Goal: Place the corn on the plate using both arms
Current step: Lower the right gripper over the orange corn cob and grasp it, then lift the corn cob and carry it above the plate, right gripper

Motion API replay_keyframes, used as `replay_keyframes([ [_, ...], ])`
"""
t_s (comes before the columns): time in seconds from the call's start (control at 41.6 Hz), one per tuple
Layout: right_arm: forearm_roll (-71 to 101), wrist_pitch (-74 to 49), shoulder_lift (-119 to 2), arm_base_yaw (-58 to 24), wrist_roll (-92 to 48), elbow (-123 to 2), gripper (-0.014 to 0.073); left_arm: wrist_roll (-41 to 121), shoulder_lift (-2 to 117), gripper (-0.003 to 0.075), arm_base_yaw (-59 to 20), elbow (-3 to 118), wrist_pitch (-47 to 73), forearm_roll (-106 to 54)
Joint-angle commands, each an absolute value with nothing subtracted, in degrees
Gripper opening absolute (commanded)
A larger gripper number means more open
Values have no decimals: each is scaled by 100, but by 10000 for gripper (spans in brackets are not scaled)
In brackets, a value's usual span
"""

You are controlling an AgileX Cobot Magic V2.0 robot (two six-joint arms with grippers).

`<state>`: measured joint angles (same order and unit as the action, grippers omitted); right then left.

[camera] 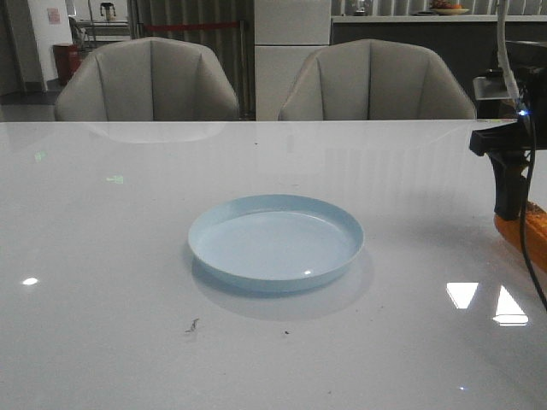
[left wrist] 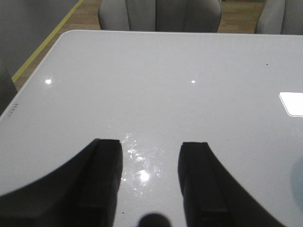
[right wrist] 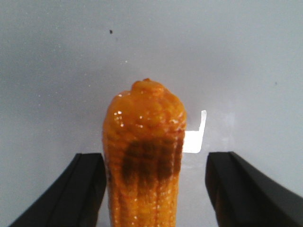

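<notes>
The pale blue plate [camera: 275, 243] lies empty in the middle of the white table. The orange corn [camera: 511, 231] lies on the table at the far right edge of the front view, well apart from the plate. My right gripper [camera: 510, 209] hangs down over it. In the right wrist view the gripper [right wrist: 155, 155] is open with the corn [right wrist: 144, 142] between its fingers; one finger is close against the cob and the other stands off with a gap. My left gripper [left wrist: 151, 143] is open and empty over bare table. The left arm is out of the front view.
Two grey chairs [camera: 149, 81] [camera: 376, 81] stand behind the table's far edge [camera: 256, 121]. A small dark smudge [camera: 192, 325] marks the table in front of the plate. The right arm's cable [camera: 532, 256] hangs over the corn.
</notes>
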<state>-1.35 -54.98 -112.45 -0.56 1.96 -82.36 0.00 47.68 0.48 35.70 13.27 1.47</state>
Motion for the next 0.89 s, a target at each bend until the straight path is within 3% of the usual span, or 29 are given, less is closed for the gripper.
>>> replay_keyframes([
  [0.0,-229,-5362,-11047,-22,122,-8411,555,0,4721,362,57,3738,903,95],
  [0.456,-220,-5292,-11370,-22,108,-8411,527,0,4721,362,57,3738,903,95],
  [0.576,-220,-5292,-11370,-22,97,-8411,397,0,4721,362,57,3738,903,95],
  [0.72,-190,-5317,-11370,-28,97,-8416,160,0,4721,362,57,3738,903,95],
  [0.864,-56,-5395,-11370,-48,74,-8583,94,0,4721,362,57,3738,903,95],
])
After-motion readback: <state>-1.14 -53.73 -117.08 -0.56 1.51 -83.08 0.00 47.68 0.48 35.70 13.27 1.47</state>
